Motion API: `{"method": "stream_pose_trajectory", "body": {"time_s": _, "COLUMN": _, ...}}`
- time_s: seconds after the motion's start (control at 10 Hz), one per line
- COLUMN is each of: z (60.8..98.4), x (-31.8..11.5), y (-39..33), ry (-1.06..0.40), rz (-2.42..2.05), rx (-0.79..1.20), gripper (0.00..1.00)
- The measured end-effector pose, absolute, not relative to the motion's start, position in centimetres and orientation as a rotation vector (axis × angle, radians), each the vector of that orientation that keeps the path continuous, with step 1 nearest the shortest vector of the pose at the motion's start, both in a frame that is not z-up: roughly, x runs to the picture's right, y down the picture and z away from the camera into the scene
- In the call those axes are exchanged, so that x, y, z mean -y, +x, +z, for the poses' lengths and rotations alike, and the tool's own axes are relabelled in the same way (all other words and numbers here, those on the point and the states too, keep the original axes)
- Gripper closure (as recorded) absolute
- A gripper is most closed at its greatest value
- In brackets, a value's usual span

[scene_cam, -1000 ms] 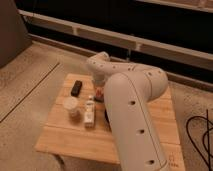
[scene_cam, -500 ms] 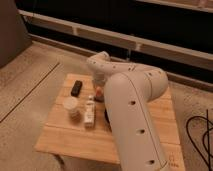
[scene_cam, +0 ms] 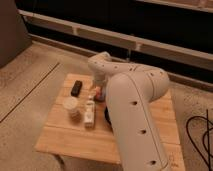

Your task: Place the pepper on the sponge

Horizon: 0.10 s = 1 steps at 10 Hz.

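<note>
My white arm reaches from the lower right over the wooden table (scene_cam: 60,132), and its bulk covers the table's middle. The gripper (scene_cam: 97,93) points down near the table's centre, just right of the black block. A small red-orange patch, the pepper (scene_cam: 99,93), shows right at the gripper's tip, close above the tabletop. I cannot tell whether it is held or lying there. The sponge is hidden, most likely behind the arm.
A black rectangular block (scene_cam: 76,88) lies at the back left of the table. A white cup (scene_cam: 71,105) stands at the left, with a pale bottle-like item (scene_cam: 89,112) lying beside it. A dark bowl's edge (scene_cam: 106,115) peeks out from under the arm. Black cables (scene_cam: 200,135) lie on the floor at the right.
</note>
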State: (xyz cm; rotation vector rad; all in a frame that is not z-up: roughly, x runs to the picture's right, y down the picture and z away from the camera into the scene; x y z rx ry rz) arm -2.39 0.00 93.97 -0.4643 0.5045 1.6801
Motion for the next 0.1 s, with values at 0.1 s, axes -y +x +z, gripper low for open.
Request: {"method": "stream_pose_trajectory", "body": {"time_s": 0.1, "z": 92.51, "x": 1.93, "y": -1.91, "ry": -0.428, "rz": 1.700, "rx": -0.475, "gripper": 0.22}}
